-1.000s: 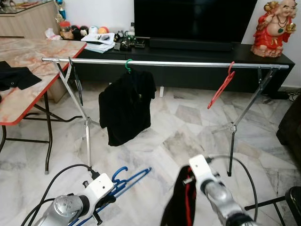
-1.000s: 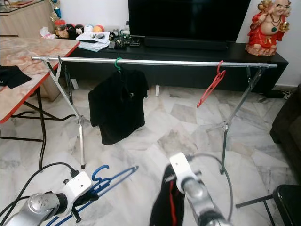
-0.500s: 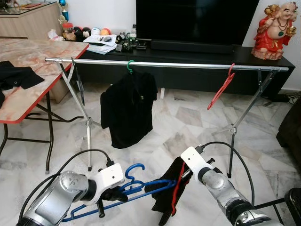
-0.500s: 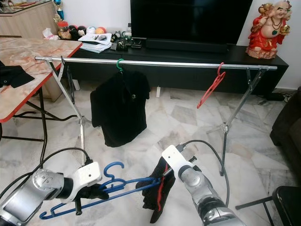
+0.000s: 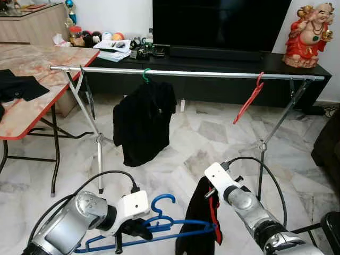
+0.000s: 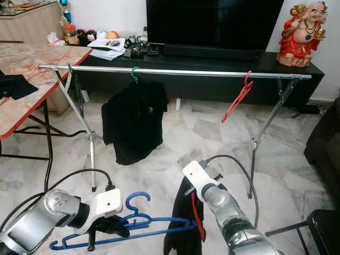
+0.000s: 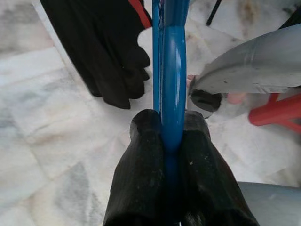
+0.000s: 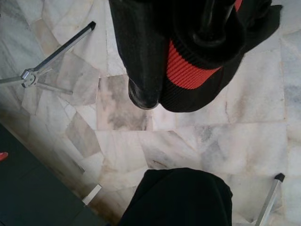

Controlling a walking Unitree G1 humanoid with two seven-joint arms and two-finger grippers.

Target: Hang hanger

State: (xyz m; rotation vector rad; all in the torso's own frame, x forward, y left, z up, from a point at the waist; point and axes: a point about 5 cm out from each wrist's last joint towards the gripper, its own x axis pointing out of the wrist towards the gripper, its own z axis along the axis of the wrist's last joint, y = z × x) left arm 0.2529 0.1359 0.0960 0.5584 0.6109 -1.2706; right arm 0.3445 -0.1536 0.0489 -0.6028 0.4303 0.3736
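Note:
Low in front of me my left gripper (image 5: 139,228) is shut on a blue hanger (image 5: 175,234), hook up, bar lying level. The left wrist view has the fingers (image 7: 141,179) pinching the blue hanger (image 7: 171,94). Its right tip reaches into a black garment with red trim (image 5: 199,223) that hangs from my right gripper (image 5: 211,194), which is shut on its top. Black fabric and a red band (image 8: 188,70) show at the top of the right wrist view. Beyond stands a silver clothes rail (image 5: 202,74) with a black shirt (image 5: 142,119) on a green hanger (image 5: 145,74) and a bare red hanger (image 5: 251,98).
A marble-topped folding table (image 5: 32,69) with a black cloth (image 5: 16,85) stands at the left. Behind the rail runs a black TV console (image 5: 223,58) with a red statue (image 5: 309,29). A dark sofa (image 5: 329,143) and a stool (image 5: 332,223) sit at the right.
My left gripper has carried the blue hanger up and to the right until its tip meets the garment. The right gripper rose, and the garment now hangs straight beside it.

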